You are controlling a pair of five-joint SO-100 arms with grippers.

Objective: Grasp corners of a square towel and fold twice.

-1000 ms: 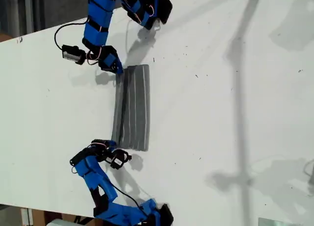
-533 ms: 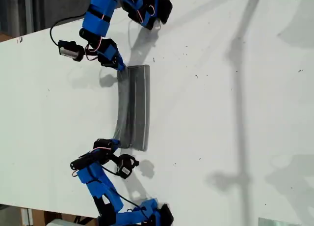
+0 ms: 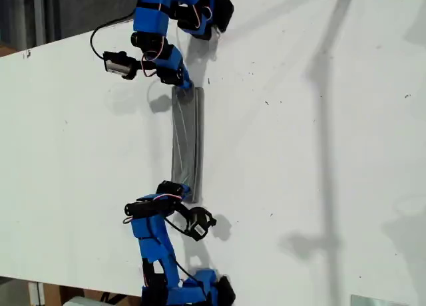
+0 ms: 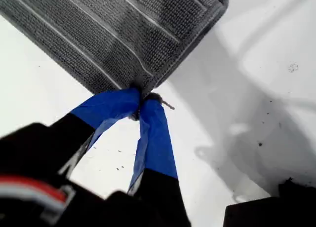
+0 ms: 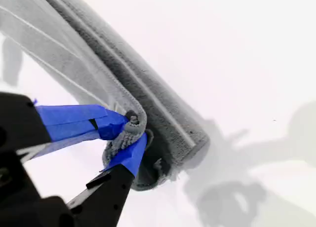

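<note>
Table: white, and it takes up nearly all of the exterior view. The towel lies on it a little towards the exterior view's left, as a long narrow grey band running between the two blue arms.

Progress (judgement): the band is far narrower than it is long and looks layered, so I take it the first fold is done. A held layer is not yet laid down. The second fold, along the band's length, is under way.

Tools: my first gripper has its taped tips pressed together on the towel's short edge, with the cloth pinched between them. My second gripper is clamped on a bunched corner, holding it clear of the thicker folded part beneath.

View differences: the exterior view shows the whole band and an arm at each end, one gripper towards the top and one towards the bottom. The bite on the cloth is too small to read there. Only the wrist views show both pinches and the pale stripes. They do not settle which exterior arm is which.
</note>
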